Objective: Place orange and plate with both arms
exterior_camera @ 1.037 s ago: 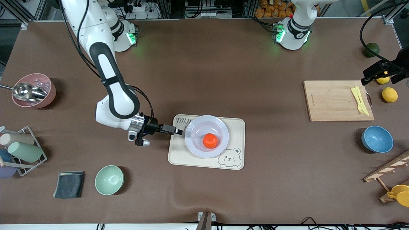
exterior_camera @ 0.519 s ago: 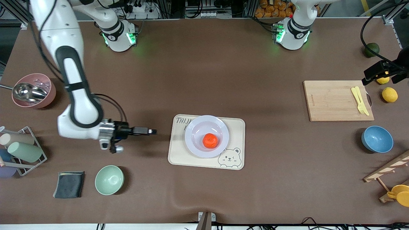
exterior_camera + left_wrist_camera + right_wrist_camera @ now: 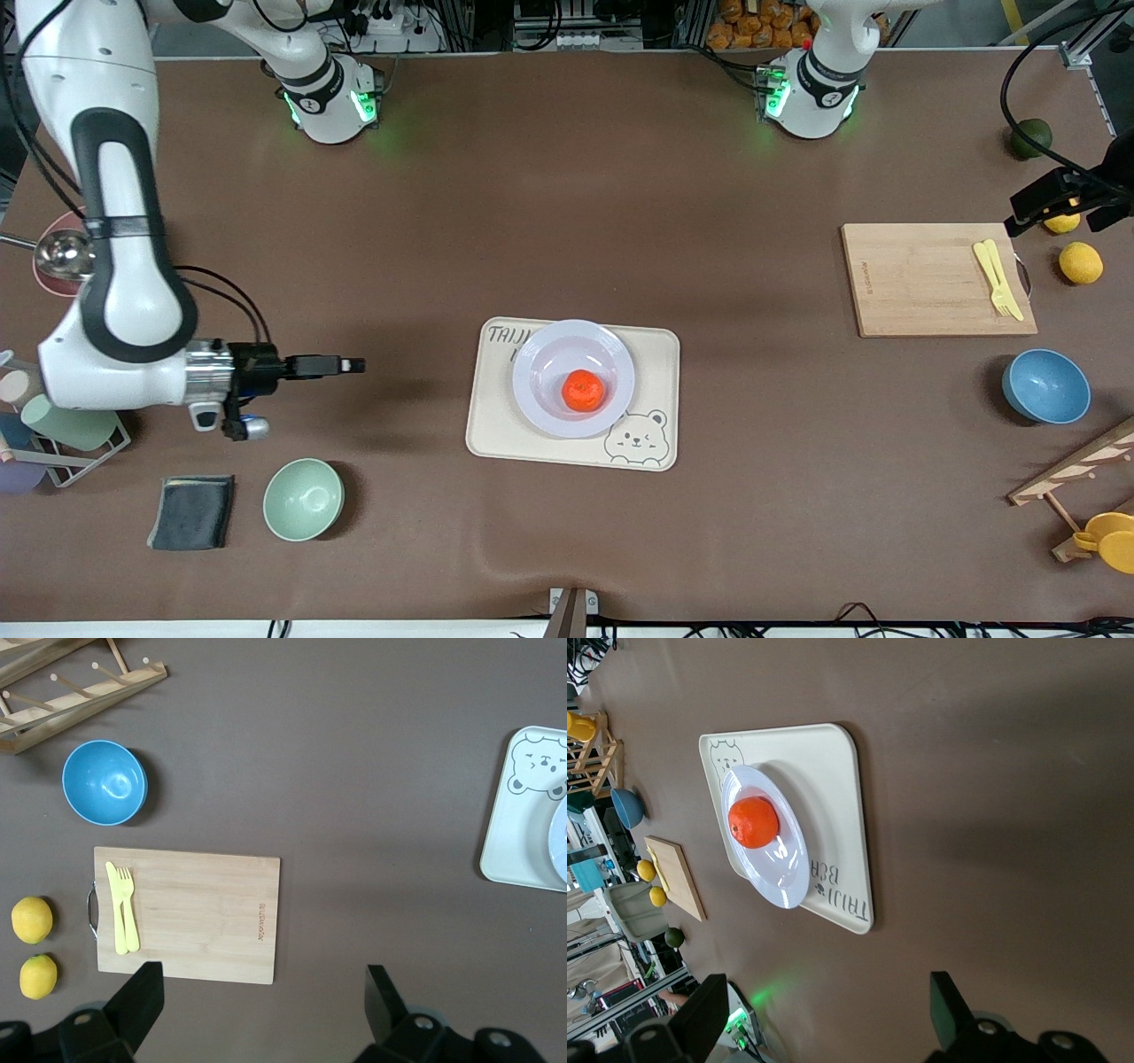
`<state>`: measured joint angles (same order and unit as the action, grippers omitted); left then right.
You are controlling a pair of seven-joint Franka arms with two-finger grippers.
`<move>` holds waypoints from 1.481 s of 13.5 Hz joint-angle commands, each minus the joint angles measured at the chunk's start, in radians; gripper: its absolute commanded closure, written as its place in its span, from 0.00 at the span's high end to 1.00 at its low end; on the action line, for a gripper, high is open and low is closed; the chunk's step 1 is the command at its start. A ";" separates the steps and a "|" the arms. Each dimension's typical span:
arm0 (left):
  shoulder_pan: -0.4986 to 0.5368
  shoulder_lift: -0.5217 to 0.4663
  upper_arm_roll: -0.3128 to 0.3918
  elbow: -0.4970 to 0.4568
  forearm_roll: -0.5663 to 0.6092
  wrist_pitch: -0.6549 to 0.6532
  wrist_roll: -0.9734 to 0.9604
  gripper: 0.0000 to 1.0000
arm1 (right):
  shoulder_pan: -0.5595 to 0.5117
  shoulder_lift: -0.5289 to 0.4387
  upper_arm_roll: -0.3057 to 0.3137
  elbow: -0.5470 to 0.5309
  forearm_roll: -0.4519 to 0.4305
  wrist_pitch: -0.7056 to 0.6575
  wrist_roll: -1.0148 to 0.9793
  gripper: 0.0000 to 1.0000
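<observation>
I see the orange sitting in the lavender-white plate, and the plate rests on the cream bear tray in the middle of the table. Taking that tray as my landmark, the right gripper hangs over bare table toward the right arm's end of it, well apart from the tray, fingers spread wide and holding nothing; in its wrist view I have the tray, plate and orange all in sight. The left gripper hovers well away toward the left arm's end, above the handle edge of the wooden cutting board with the yellow fork on it, jaws parted and empty.
</observation>
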<state>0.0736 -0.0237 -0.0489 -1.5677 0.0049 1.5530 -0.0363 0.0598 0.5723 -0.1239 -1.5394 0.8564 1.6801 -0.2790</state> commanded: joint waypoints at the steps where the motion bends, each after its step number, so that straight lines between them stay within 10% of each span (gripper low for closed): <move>1: -0.005 0.001 -0.002 0.011 -0.006 -0.002 0.003 1.00 | -0.054 -0.006 0.021 0.035 -0.072 -0.040 0.024 1.00; 8: 0.003 0.001 -0.005 0.009 -0.016 -0.004 0.021 1.00 | -0.094 -0.067 -0.002 0.262 -0.446 -0.247 0.116 1.00; 17: 0.002 0.002 -0.005 0.028 -0.009 -0.002 0.022 1.00 | -0.083 -0.291 0.003 0.246 -0.775 -0.238 0.155 1.00; 20: 0.003 0.002 -0.005 0.029 -0.016 -0.002 0.024 1.00 | -0.086 -0.431 0.003 0.078 -0.786 -0.137 0.156 1.00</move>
<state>0.0720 -0.0225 -0.0520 -1.5495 0.0049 1.5544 -0.0362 -0.0219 0.2665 -0.1329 -1.2940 0.0984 1.4613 -0.1453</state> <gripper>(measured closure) 0.000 0.000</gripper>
